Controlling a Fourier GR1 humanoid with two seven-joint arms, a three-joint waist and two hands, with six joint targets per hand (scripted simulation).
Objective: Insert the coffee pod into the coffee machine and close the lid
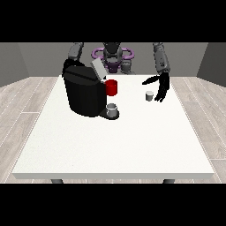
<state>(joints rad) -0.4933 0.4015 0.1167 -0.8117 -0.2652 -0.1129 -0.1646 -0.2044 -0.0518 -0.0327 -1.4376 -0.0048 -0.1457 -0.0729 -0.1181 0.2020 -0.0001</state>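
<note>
One wide white tabletop [110,145] carries everything. Largest on it, the bulky black coffee machine [84,95] stands with its grey lid [98,69] tilted up, presumably ready for loading; a red cup [111,87] and a grey cup [112,110] crowd its front. The hand at the view's right [160,87] hangs just beside the small white coffee pod [149,95], fingers spread, holding nothing. The other hand is hidden behind the machine.

Looked all over and there's nothing readable here, honestly. No brand or label on the big black coffee machine [84,93] near the bench's left edge, no print on the red cup [111,87] beside it, no numbers or signs on the white bench [114,145].
</note>
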